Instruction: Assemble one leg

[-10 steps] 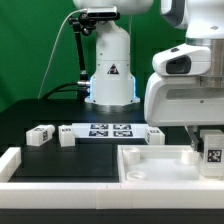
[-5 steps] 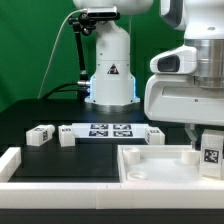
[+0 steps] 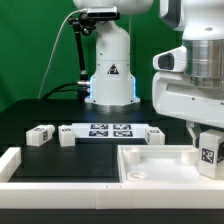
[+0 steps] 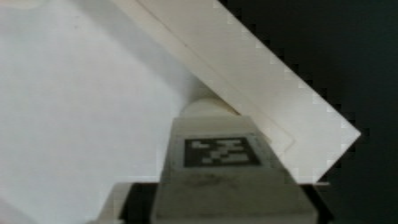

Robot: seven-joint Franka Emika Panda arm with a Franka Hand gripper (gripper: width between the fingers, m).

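Note:
My gripper (image 3: 208, 138) is shut on a leg (image 3: 209, 153), a small white block with a black-and-white tag, at the exterior view's right edge. It holds the leg at the right front raised corner of the wide white tray-like part (image 3: 150, 172). In the wrist view the leg (image 4: 221, 150) fills the space between my dark fingers (image 4: 143, 205), with the tray-like part's wall (image 4: 267, 90) and floor behind it. Three more legs lie on the black table: two at the left (image 3: 40, 135) (image 3: 67, 137) and one (image 3: 155, 137) behind the tray-like part.
The marker board (image 3: 108, 130) lies flat between the loose legs. A white raised border (image 3: 10, 160) runs along the table's front and left edge. The robot's base (image 3: 110, 70) stands at the back, with a green backdrop behind it.
My gripper has turned in place. The held leg has stayed near the tray-like part's right front corner, turning with the gripper.

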